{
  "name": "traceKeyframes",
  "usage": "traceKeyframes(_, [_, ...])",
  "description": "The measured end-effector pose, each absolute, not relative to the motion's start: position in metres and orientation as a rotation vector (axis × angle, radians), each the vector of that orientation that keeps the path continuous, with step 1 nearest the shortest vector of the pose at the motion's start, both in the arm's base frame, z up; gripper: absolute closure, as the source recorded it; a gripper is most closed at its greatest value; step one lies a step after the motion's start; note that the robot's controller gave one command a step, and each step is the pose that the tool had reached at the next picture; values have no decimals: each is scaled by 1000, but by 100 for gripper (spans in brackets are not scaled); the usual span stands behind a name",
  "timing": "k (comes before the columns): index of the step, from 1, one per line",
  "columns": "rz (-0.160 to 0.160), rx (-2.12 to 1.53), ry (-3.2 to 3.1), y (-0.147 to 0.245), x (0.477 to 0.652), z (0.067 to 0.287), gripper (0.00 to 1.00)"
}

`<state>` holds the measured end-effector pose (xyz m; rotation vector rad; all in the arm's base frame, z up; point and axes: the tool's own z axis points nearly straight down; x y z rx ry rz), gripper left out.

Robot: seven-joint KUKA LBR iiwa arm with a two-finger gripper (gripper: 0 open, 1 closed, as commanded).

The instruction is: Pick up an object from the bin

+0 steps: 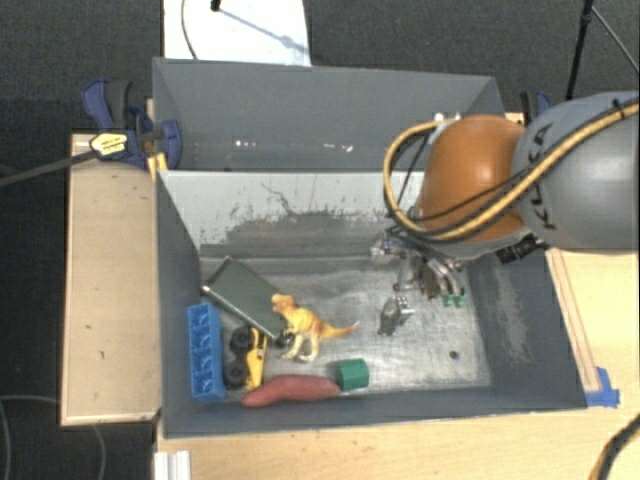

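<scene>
Grey metal floor, scuffed and bare, lies right under the gripper (392, 318), which hangs low near the middle of the bin (330, 118) and touches none of the loose things. Whether it is spread or closed cannot be told from this angle, and nothing shows in its grasp. Nearest to it, just off toward the view's left, stands a yellow toy dinosaur (308, 326) with its tail pointing at the gripper. A little nearer the front wall sits a small green cylinder (351, 373), and beside that lies a long reddish sausage-shaped piece (290, 391). Farther left the rest is heaped in the corner: a dark green flat block (245, 290) tilted against the floor, a black and yellow toy (246, 354), and a blue studded brick (204, 350) along the side wall. Above the gripper, the wrist carries an orange cover (470, 178) with looped cables around it.
</scene>
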<state>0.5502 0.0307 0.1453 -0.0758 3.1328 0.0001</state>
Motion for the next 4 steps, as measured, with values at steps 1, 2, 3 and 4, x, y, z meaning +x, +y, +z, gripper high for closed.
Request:
traceKeyframes(1, [1, -338, 3128, 83, 528, 140, 0])
traceKeyframes(2, [2, -307, 3121, 104, 535, 140, 0])
traceKeyframes(3, [-5, -464, 3104, 146, 542, 74, 0])
traceKeyframes(4, [-7, -324, 3134, 140, 533, 76, 100])
